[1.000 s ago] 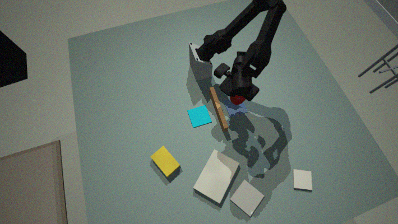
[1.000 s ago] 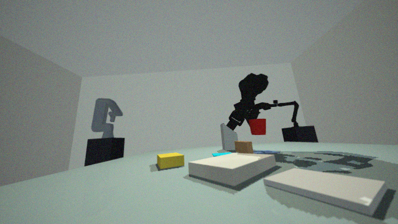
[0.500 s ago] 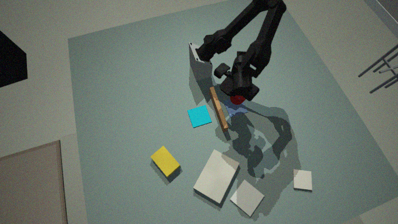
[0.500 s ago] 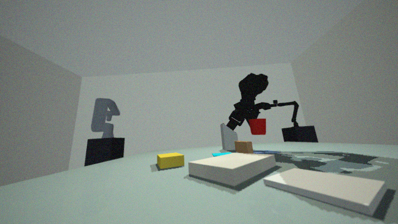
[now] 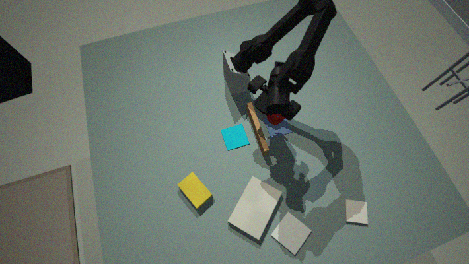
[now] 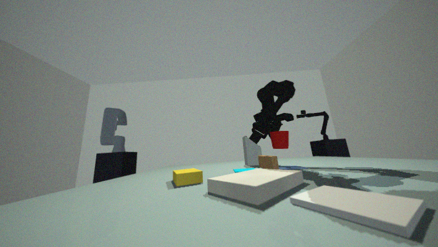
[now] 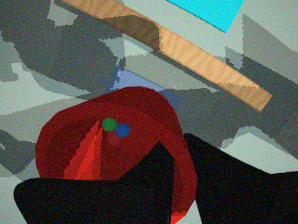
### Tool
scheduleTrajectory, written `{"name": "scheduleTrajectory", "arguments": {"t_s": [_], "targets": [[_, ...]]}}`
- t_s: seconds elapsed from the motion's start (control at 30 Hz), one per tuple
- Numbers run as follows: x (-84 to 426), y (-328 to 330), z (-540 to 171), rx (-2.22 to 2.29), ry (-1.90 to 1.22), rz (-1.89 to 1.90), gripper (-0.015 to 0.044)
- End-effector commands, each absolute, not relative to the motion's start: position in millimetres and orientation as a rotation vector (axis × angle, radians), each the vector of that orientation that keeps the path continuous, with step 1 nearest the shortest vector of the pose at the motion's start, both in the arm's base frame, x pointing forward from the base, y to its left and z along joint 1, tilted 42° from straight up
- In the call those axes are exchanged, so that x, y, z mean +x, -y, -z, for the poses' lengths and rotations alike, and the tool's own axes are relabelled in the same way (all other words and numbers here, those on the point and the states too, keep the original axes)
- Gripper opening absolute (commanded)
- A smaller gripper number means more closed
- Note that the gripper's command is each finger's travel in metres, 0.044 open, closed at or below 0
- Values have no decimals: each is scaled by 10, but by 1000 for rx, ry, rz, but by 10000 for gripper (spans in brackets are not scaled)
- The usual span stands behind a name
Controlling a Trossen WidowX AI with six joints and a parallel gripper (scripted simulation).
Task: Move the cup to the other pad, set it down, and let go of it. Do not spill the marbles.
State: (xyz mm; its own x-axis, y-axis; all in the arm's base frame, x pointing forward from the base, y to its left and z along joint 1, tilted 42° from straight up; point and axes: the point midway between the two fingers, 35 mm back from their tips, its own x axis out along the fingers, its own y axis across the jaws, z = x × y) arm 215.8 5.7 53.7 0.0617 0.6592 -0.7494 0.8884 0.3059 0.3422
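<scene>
The red cup (image 5: 275,119) (image 6: 280,140) (image 7: 142,96) hangs in the air, about upright, higher than the wooden bar's top. My gripper (image 7: 177,140) is shut on its wall, one finger inside and one outside. A green marble (image 7: 109,124), a blue marble (image 7: 122,130) and a dark red marble (image 7: 114,140) lie in the cup. The blue pad (image 5: 280,132) (image 7: 134,81) lies below the cup, partly hidden and shadowed. The cyan pad (image 5: 235,137) (image 6: 243,170) (image 7: 212,9) is bare, on the far side of the bar from the cup.
The wooden bar (image 5: 257,129) (image 6: 268,162) (image 7: 200,61) stands between the pads. A yellow block (image 5: 195,190) (image 6: 187,178), a large white block (image 5: 255,208) (image 6: 256,178), a flat white slab (image 5: 291,233) (image 6: 358,204) and a small white slab (image 5: 356,211) lie farther from the arm's base.
</scene>
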Motion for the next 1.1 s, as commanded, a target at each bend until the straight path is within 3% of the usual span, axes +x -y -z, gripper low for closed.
{"name": "scheduleTrajectory", "arguments": {"t_s": [0.0, 1.07], "targets": [[2152, 27, -471, 1418, -1662, 317, 0], [2086, 550, -30, 1414, -1660, 319, 0]]}}
